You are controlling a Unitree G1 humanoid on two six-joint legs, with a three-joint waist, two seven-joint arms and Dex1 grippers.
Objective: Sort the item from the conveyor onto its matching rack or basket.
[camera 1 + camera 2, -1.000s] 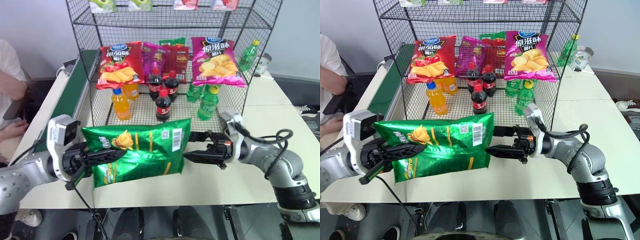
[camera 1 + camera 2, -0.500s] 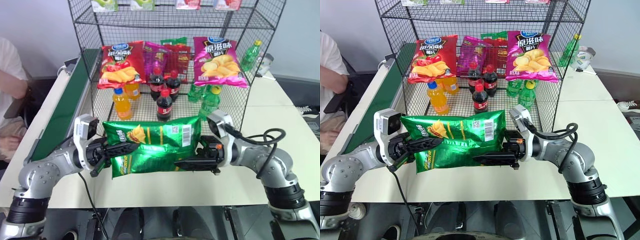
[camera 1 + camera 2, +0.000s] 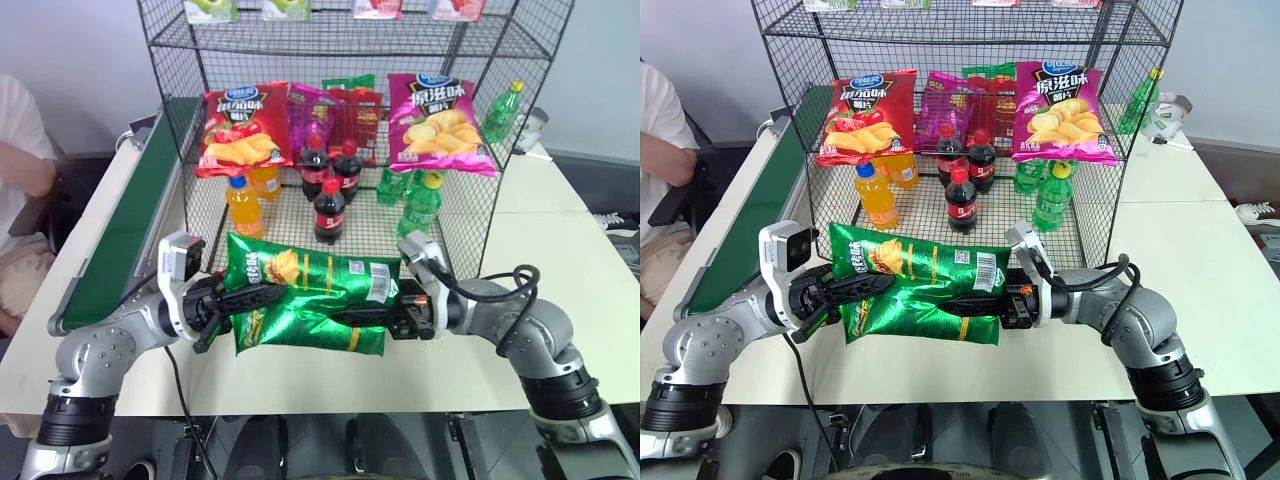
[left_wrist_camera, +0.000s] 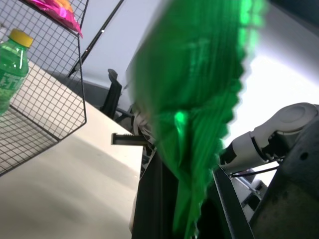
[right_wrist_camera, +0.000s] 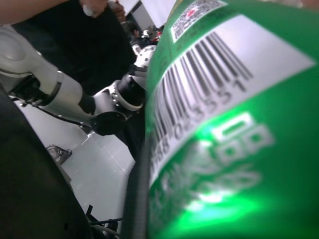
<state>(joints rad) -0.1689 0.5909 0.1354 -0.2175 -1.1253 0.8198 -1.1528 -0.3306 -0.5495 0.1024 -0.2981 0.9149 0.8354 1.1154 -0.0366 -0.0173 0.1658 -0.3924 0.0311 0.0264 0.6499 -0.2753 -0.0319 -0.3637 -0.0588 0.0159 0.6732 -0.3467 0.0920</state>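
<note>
At lower centre, you've got the green crisp bag (image 3: 305, 307) off the conveyor (image 3: 120, 235), both the left gripper (image 3: 262, 297) and right gripper (image 3: 352, 319) clamped on it; the rack (image 3: 470, 60) placement is left.

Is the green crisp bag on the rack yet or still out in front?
Out: green crisp bag hangs between left gripper and right gripper, before the black wire rack.

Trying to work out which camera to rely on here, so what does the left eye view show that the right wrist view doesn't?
Left eye view: the black wire rack, the conveyor, and the red crisp bag and bottles on the rack.

Right wrist view: the barcode up close.

Both: the green crisp bag, gripped between the left end effector and the right end effector.
</note>
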